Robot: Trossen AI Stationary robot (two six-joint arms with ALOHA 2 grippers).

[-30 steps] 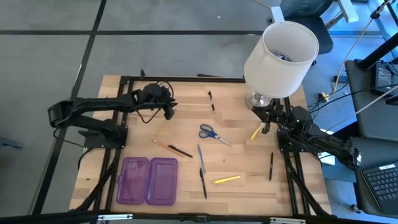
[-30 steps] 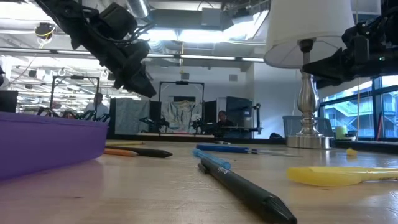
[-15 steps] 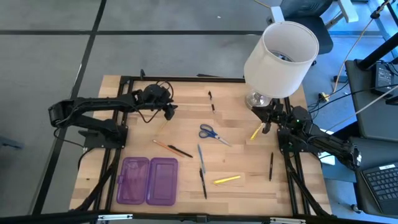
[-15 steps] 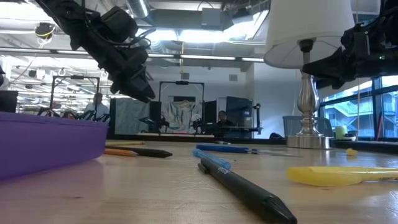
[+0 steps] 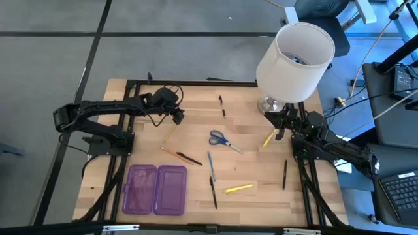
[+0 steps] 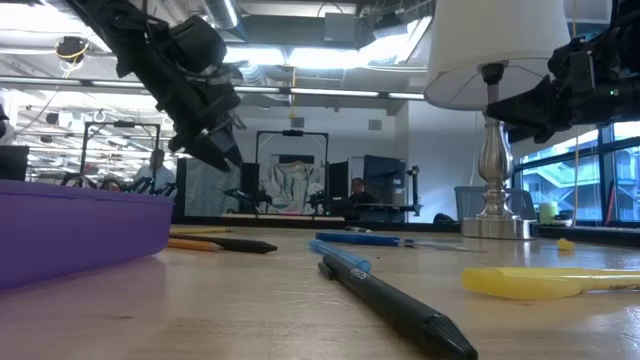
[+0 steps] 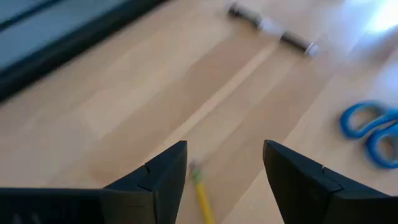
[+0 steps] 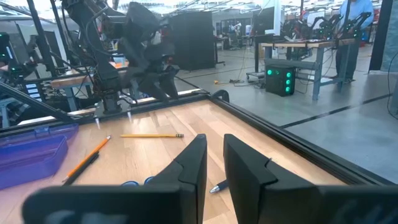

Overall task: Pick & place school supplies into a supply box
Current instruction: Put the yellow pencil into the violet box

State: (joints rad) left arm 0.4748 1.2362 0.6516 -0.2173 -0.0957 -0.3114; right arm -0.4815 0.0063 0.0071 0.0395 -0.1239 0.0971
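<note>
Fingers on the left gripper (image 7: 224,180) are spread wide with nothing between them, hanging well above the table (image 5: 248,175) over the eraser end of a yellow pencil (image 7: 202,198) that lies at the far left of the wood. From what I can see, the risk is that the pencil is thin and flat on the surface, so if the gripper drops a bit off-centre the tips could straddle only the very end, or nudge it and send it rolling instead of pinching it. Coming down too hard could also jam the fingertips into the table. The right gripper (image 5: 279,134) sits over by the lamp (image 5: 295,62) at the far right with its fingers nearly together and, as far as I can tell, empty, so it's no help if the pencil skitters away. Everything else is scattered mid-table: blue scissors (image 5: 222,140), an orange pencil (image 5: 171,153) touching a black pen (image 5: 189,158), a blue pen (image 5: 211,167), and a yellow marker (image 5: 238,188). The purple supply box (image 5: 157,189) lies open at the near left with nothing inside that I can make out, so it's a fair carry from the pencil, and a weak end-grip could let it swing or slip out on the way.
</note>
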